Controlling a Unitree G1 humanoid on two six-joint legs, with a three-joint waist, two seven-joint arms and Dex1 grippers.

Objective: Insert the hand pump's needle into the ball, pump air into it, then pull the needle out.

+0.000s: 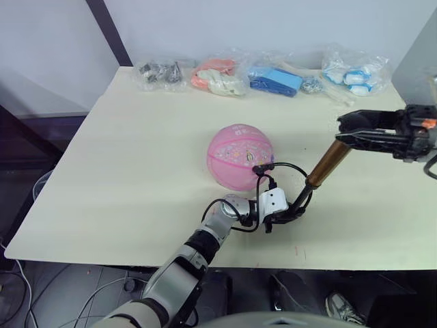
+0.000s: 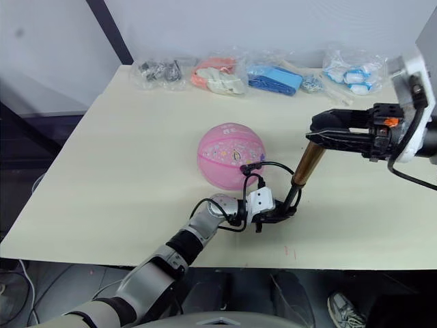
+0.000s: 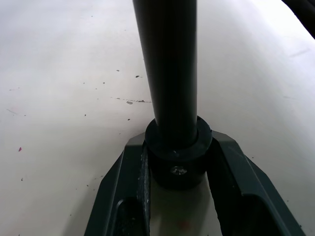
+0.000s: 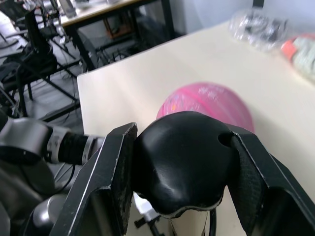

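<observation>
— Nearest the lens, what do you make out?

— Low in the frame, the left gripper (image 1: 283, 213) has its two black fingers (image 3: 236, 167) closed on the black bottom cap of the hand pump (image 1: 326, 164). The cap sits wedged between them, just above the table (image 1: 123, 178).

— And the other arm?

— Right gripper (image 2: 321, 133) comes in from the right edge, its fingers (image 4: 106, 177) clamped on either side of the pump's rounded black handle. So one pump, held at both ends, leaning from lower centre up toward the right, its bronze tube between the two grips.

— Where is the ball?

— One pink ball (image 1: 240, 156), resting on the table at mid-frame, just left of the pump. A thin black hose (image 2: 273, 166) loops from the pump's foot to a black fitting against the ball's right side. The needle itself is too small to tell apart there.

— What about the surface?

— One pale cream tabletop, lightly speckled up close. Along its far edge, near the top of the frame, lie clear plastic bags in a row; I count about five: one with dark metal parts (image 1: 159, 72), one with orange and white items (image 1: 217, 76), one blue (image 1: 276, 80), a small one with grey bits (image 1: 312, 85), one white and blue (image 1: 355, 74).

— And the room?

— White wall behind, a dark diagonal bar (image 1: 109, 31) at upper left, grey tiled floor with cables at lower left. A shoe (image 1: 339, 307) shows under the table's near edge. The right wrist view shows dark stands and another table beyond.
</observation>
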